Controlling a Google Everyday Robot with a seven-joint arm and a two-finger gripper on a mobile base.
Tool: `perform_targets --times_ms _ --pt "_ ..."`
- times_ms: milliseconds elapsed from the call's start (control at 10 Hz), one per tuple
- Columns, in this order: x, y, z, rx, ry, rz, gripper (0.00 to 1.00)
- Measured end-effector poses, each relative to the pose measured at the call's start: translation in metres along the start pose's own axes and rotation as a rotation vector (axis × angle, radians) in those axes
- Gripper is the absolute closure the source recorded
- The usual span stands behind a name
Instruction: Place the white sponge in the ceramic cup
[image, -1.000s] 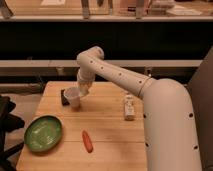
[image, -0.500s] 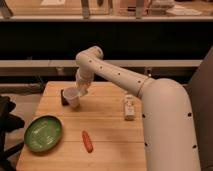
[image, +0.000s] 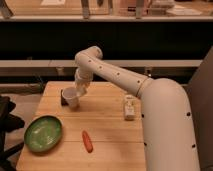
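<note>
One white robot arm (image: 120, 75) reaches across the pale wooden desk (image: 110, 135) and hangs its gripper (image: 80, 90) just above and slightly right of the small plain whitish ceramic cup (image: 72, 99). The gripper is so close to the rim that it may be touching it. The jaws are shut, but I cannot tell whether they are clamped on anything thin.

The cup stands toward the far-left corner of the desk. It is upright, with its mouth pointing up and its long axis vertical, tapering toward the base. A small dark object (image: 64, 97) sits at its left side, touching it or just beside it.

I cannot pick out the white sponge with certainty, and nothing shows clearly at the gripper. A pale oblong block (image: 130, 107) lies near the right edge, its long axis running from the far edge toward the near edge. It may or may not be the sponge.

Judging by the gripper's place, the step in hand is the drop into the cup. To do it well, centre the gripper over the mouth instead of over the right rim. Come straight down along the cup's axis, with the sponge's narrow end leading, and let go only once it is below the rim. The narrow base suggests a sideways nudge could tip the cup.

A round green plate (image: 43, 134) sits near the left edge, and an orange carrot-like stick (image: 87, 141) lies near the near edge.
</note>
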Motion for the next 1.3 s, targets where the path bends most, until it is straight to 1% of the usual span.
perform_targets --times_ms 300,1300 --pt "0.002 -0.006 0.001 0.009 -0.002 -0.019 0.96" --pt "0.006 -0.013 -0.001 0.036 0.005 -0.054 0.96"
